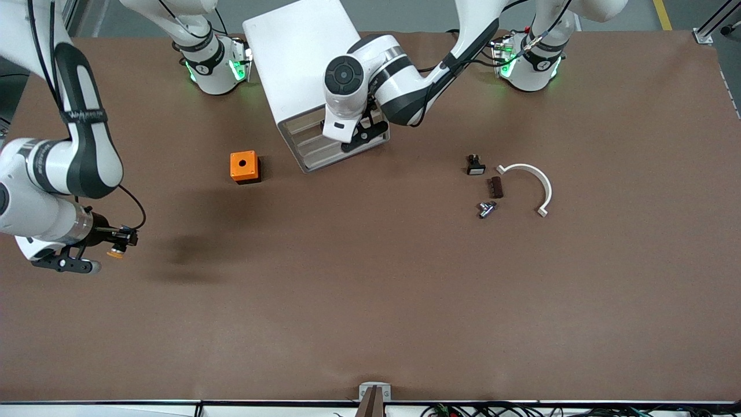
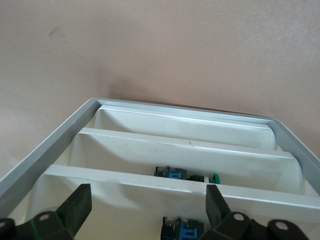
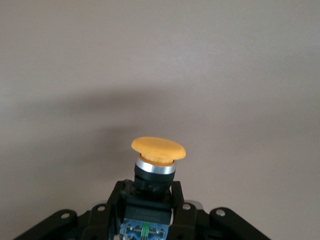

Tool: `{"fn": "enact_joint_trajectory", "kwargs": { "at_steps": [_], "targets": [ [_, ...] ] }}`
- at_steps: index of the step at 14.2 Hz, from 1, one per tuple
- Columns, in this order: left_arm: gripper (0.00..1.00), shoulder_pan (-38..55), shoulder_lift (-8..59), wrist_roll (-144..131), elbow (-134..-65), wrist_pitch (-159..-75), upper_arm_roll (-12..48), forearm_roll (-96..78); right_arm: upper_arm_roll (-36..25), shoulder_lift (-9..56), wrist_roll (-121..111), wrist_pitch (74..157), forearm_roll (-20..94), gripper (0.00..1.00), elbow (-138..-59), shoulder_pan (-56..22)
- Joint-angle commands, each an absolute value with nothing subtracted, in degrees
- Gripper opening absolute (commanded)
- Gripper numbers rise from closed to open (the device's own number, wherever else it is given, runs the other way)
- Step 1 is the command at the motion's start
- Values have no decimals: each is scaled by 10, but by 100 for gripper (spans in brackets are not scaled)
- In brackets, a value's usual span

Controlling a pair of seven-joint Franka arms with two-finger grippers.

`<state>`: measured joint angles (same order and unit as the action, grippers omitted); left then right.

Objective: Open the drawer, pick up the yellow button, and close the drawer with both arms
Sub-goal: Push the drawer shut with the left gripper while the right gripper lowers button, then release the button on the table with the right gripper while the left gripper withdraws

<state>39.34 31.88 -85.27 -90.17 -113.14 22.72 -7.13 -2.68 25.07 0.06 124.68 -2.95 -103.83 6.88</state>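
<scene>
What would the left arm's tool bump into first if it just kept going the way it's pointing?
Probably the white tray inside the open drawer: the left tool points straight into it, fingers spread. Depth is unclear, so the nearest divider looks likeliest.

left pincer (image 2: pixel 145 210) spread, right pincer (image 1: pixel 118 243) clamped

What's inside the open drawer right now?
The left wrist view shows the drawer holding dark parts with blue inserts, one green-tipped. The left gripper, fingers spread, covers its near corners. The right gripper holds the button.
</scene>
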Motion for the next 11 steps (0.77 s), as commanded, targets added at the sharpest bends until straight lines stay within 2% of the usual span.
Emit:
{"fn": "enact_joint_trajectory", "kwargs": {
  "at_steps": [1,5,8,9,10,11],
  "targets": [
    [100,397,317,-874,-906,-1135,230,-68,-11,298,-54,1303,-31,0,-1031,100],
    [100,364,312,-860,-897,-1134,199,-40,-11,346,-88,1383,-32,0,-1030,109],
    [100,300,302,-856,-884,-1128,199,27,-11,365,-109,1394,-32,0,-1022,115],
    [100,277,297,-841,-879,-1127,199,36,-11,368,-118,1394,-32,37,-1020,115],
    [100,246,286,-809,-870,-1123,199,38,-11,369,-121,1395,-31,99,-1020,116],
    [100,215,274,-773,-868,-1110,199,39,-11,368,-120,1393,-30,100,-1018,115]
  ]
}}
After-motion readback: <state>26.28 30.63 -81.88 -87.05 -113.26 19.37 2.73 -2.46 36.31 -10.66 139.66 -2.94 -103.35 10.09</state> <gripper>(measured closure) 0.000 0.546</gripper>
